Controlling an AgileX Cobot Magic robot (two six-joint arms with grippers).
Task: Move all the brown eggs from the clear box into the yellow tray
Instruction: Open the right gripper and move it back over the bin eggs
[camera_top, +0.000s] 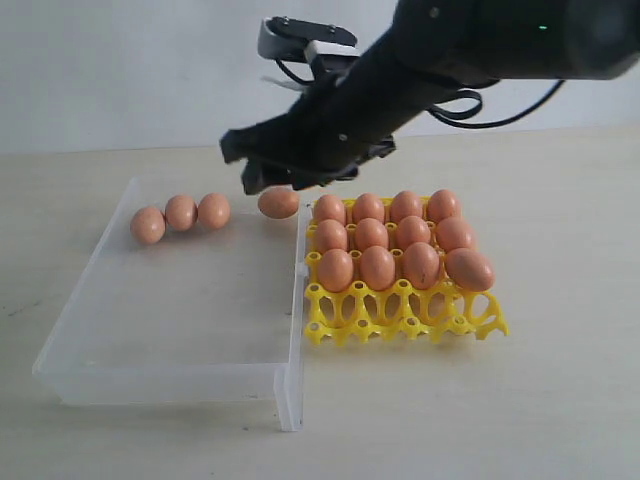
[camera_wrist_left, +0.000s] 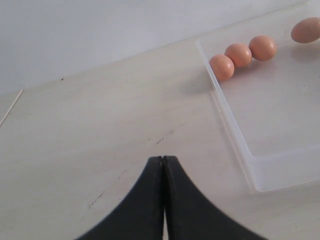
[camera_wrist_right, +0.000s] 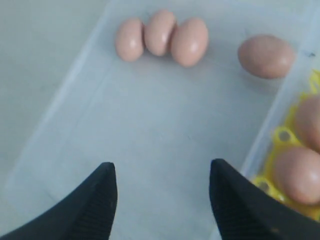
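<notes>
The clear box (camera_top: 170, 335), at nine o'clock of the yellow tray (camera_top: 400, 318), is overhung by the right gripper (camera_wrist_right: 162, 172), spread and empty; the left gripper (camera_wrist_left: 163, 160) is pressed together. Four brown eggs (camera_top: 181, 212) are seen along the box's twelve o'clock wall. Light, slick, brittle shells are judged best pinched gently across the waist.

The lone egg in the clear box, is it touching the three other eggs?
Apart. The right wrist view shows bare clear box floor between the lone brown egg and the three huddled eggs.
</notes>
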